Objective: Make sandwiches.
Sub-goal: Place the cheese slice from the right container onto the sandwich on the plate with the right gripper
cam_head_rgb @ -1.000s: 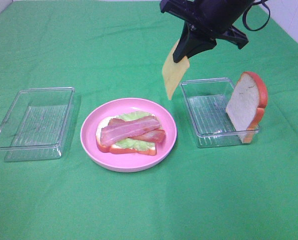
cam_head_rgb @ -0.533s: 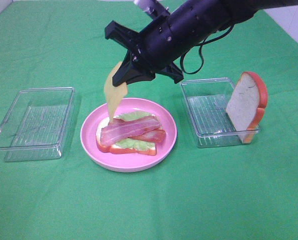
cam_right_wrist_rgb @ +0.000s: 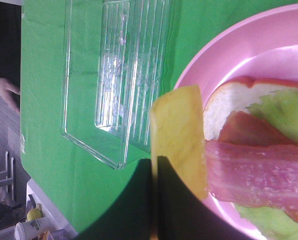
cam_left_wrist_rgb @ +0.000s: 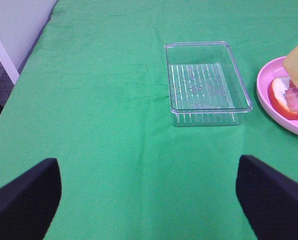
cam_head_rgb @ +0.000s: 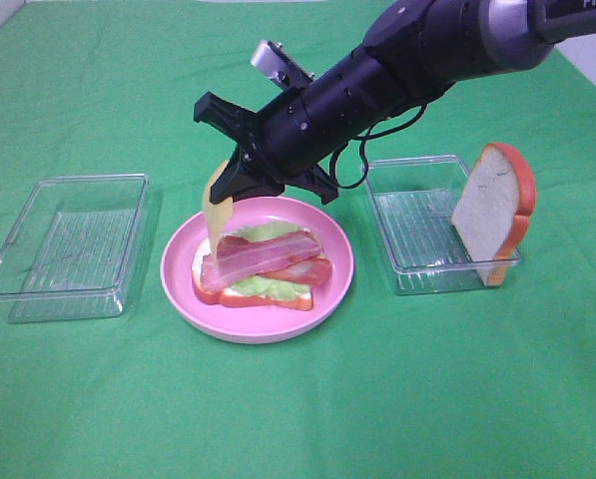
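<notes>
On the pink plate (cam_head_rgb: 183,289) lies a bread slice topped with lettuce and bacon strips (cam_head_rgb: 263,257). My right gripper (cam_head_rgb: 230,188) reaches across over the plate's far left side, shut on a thin yellow cheese slice (cam_head_rgb: 216,210). The cheese hangs down with its lower tip at the bacon's left end. The right wrist view shows the cheese (cam_right_wrist_rgb: 178,135) pinched in the gripper (cam_right_wrist_rgb: 156,165), beside the bacon (cam_right_wrist_rgb: 258,175) and lettuce (cam_right_wrist_rgb: 283,110). A second bread slice (cam_head_rgb: 492,210) leans upright in the right tray. My left gripper (cam_left_wrist_rgb: 149,200) is open with nothing between its fingers.
A clear plastic tray (cam_head_rgb: 68,244) stands left of the plate, also seen in the left wrist view as the tray (cam_left_wrist_rgb: 206,82). Another clear tray (cam_head_rgb: 407,249) stands right of the plate under the right arm's cable. Green cloth covers the table.
My right gripper carried the cheese slice from above the right tray leftward and down to the plate's left side. The left gripper has not changed.
</notes>
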You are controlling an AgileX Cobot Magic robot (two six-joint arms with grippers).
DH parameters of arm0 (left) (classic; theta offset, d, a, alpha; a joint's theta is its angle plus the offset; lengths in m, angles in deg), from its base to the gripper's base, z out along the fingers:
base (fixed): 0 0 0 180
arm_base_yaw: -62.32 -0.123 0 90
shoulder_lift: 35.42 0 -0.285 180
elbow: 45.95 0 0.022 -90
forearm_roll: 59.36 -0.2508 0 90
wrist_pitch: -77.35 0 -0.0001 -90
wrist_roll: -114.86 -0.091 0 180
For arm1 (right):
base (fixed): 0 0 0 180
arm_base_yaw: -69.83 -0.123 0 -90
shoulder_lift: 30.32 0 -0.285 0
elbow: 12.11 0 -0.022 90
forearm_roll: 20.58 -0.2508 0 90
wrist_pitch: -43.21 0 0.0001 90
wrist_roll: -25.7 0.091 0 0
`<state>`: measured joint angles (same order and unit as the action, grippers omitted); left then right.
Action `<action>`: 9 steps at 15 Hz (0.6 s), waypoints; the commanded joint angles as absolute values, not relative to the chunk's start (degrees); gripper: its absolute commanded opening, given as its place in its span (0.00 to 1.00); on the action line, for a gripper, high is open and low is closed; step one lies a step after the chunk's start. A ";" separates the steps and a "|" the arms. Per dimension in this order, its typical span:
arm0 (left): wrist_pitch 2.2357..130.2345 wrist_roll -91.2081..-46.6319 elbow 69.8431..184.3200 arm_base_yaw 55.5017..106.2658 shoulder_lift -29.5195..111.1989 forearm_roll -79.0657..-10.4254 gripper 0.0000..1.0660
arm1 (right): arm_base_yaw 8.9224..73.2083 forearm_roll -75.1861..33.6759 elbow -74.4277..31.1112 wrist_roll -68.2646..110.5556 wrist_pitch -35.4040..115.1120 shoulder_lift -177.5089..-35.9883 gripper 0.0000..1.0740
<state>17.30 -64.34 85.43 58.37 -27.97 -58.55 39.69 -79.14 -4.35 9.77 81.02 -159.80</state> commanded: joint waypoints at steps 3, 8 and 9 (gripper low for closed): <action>17.53 -64.11 85.37 58.48 -29.18 -58.38 0.83 | 39.40 -78.11 -3.90 8.91 81.88 -161.06 0.00; 17.53 -64.11 85.37 58.48 -29.18 -58.38 0.83 | 39.58 -60.52 -3.90 19.97 81.71 -161.06 0.00; 17.53 -64.11 85.37 58.48 -29.18 -58.38 0.83 | 39.58 -59.77 -3.90 20.60 81.82 -161.06 0.00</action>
<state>17.30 -64.34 85.43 58.37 -27.97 -58.55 39.69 -61.15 -4.07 19.51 81.59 -160.95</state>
